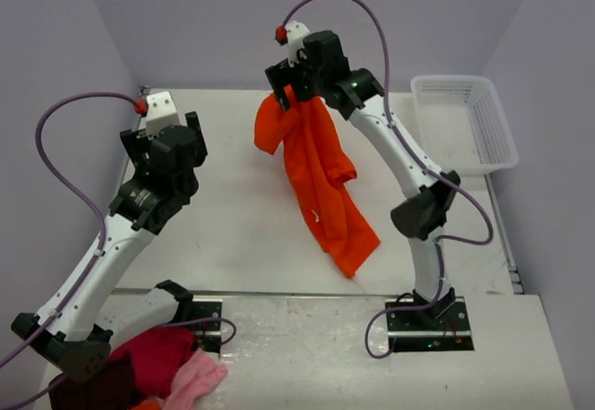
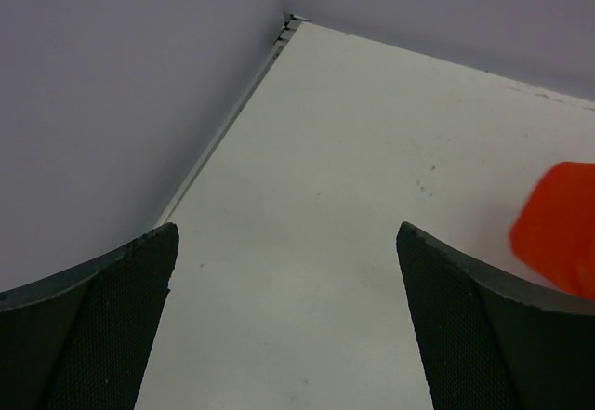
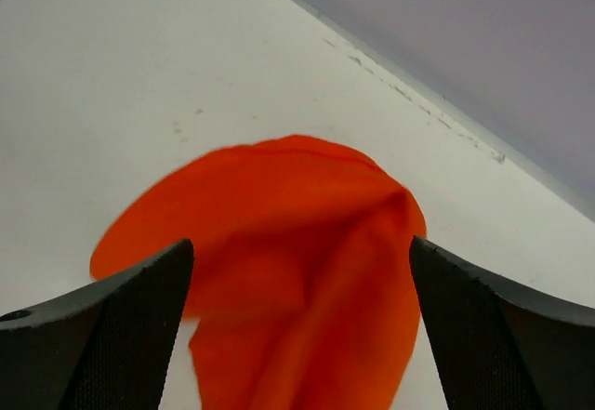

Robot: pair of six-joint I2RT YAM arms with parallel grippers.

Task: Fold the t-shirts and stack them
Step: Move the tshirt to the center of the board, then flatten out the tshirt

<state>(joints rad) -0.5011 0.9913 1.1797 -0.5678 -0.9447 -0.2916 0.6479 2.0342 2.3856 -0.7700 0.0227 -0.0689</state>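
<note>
Nearest us, a red-and-pink clothes pile (image 1: 172,368) sits at the near left edge. Over the white table (image 1: 223,233) the left gripper (image 2: 288,233) stands spread, holding nothing. The orange t-shirt (image 1: 321,182) hangs above mid-table from under the right gripper (image 3: 302,247), whose jaws gape unclamped. Far right sits a white basket (image 1: 497,126), and lilac walls (image 1: 232,19) close us in.

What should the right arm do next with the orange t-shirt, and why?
Probably lift the right gripper straight up, clear of the cloth. Its jaws stand wide open over the orange t-shirt, which is bunched beneath them and hangs crumpled above the table; backing off should let it settle.
</note>
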